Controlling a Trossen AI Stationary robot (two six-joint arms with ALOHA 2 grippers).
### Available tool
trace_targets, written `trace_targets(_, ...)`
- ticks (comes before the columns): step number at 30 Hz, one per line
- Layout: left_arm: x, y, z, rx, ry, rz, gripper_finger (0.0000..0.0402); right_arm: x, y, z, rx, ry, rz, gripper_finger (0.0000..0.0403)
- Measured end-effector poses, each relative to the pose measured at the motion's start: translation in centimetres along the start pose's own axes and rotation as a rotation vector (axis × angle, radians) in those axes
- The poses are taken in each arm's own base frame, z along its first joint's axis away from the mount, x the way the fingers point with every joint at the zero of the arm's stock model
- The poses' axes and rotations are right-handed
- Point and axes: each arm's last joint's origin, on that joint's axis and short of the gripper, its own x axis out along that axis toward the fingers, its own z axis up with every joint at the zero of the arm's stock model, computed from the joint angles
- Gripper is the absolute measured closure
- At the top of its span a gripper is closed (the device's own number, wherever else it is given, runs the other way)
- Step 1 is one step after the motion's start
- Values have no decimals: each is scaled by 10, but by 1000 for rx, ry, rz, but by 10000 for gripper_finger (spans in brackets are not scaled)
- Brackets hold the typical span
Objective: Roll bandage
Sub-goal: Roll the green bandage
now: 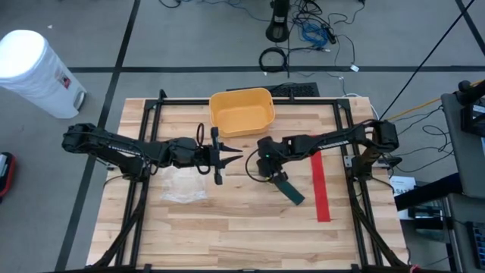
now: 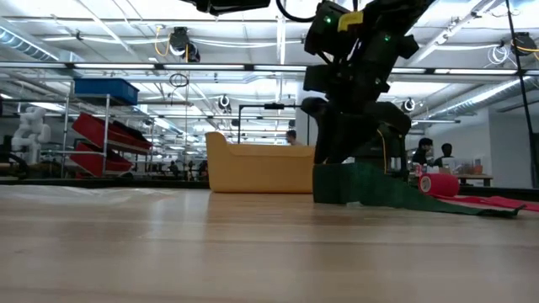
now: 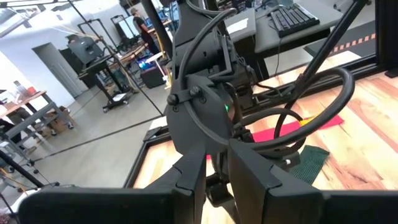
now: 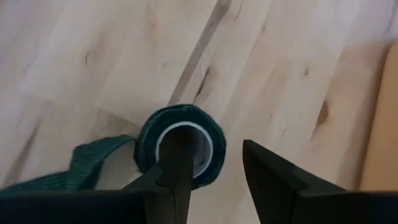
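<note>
Right wrist view shows the green bandage roll (image 4: 180, 148) lying on the wooden table (image 4: 93, 56) with one finger (image 4: 176, 163) of the right gripper (image 4: 219, 171) pushed into its white core, the other finger held outside the wrap; the jaws are parted, not pinched on the roll. A loose green tail (image 4: 81, 163) is seen trailing away from the roll. From the high view, the roll sits near the table's middle, just right of centre, with its tail (image 1: 291, 191) running nearward, a red bandage strip (image 1: 320, 186) laid flat to the right and a yellow bin (image 1: 241, 111) at the far side. The left gripper (image 1: 227, 157) is held just left of the roll, fingers apart.

To wind well, the core should be kept seated on the inserted finger, the tail kept taut and flat, and each turn laid squarely over the last so that the edges are not allowed to wander.
</note>
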Motion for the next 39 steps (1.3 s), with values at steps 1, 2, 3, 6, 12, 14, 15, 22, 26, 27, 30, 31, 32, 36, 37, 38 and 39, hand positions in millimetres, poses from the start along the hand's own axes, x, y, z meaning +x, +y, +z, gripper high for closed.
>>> trace_targets(1, 0, 0, 0, 0, 0, 0, 328, 0, 0, 0, 32, 0, -1, 275)
trace_targets(2, 0, 0, 0, 0, 0, 1, 328, 0, 0, 0, 64, 1, 0, 275)
trace_targets(3, 0, 0, 0, 0, -1, 0, 328, 0, 0, 0, 96, 1, 0, 275)
trace_targets(6, 0, 0, 0, 0, 0, 0, 328, 0, 0, 0, 207, 1, 0, 275)
trace_targets(12, 0, 0, 0, -1, -1, 1, 328, -1, 1, -2, 368, 25, 8, 275)
trace_targets(14, 0, 0, 0, -1, -2, 1, 328, -1, 2, -4, 405, 38, 12, 275)
trace_targets(15, 0, 0, 0, -1, -3, 1, 328, -1, 1, -4, 426, 42, 13, 275)
trace_targets(22, 0, 0, 0, -1, -4, 2, 328, -1, -3, -7, 513, 46, 6, 275)
trace_targets(26, 0, 0, 0, -1, -3, 1, 328, -1, -4, -8, 548, 54, 7, 278)
trace_targets(27, 0, 0, 0, -1, -4, 1, 328, -1, -4, -9, 552, 57, 7, 281)
trace_targets(30, 0, 0, 0, -1, -4, 2, 328, -1, -5, -9, 569, 60, 6, 294)
trace_targets(31, 0, 0, 0, -1, -4, 2, 328, -1, -5, -9, 574, 60, 6, 300)
trace_targets(32, 0, 0, 0, -1, -4, 2, 328, -1, -5, -9, 577, 60, 6, 306)
trace_targets(36, 0, 0, 0, -1, -4, 2, 328, -1, -5, -9, 580, 60, 6, 329)
trace_targets(37, 0, 0, 0, -1, -4, 2, 328, -1, -5, -9, 580, 60, 6, 335)
trace_targets(38, 0, 0, 0, -1, -4, 1, 328, -1, -5, -9, 580, 60, 6, 340)
trace_targets(39, 0, 0, 0, -1, -4, 2, 328, -1, -5, -9, 580, 60, 6, 346)
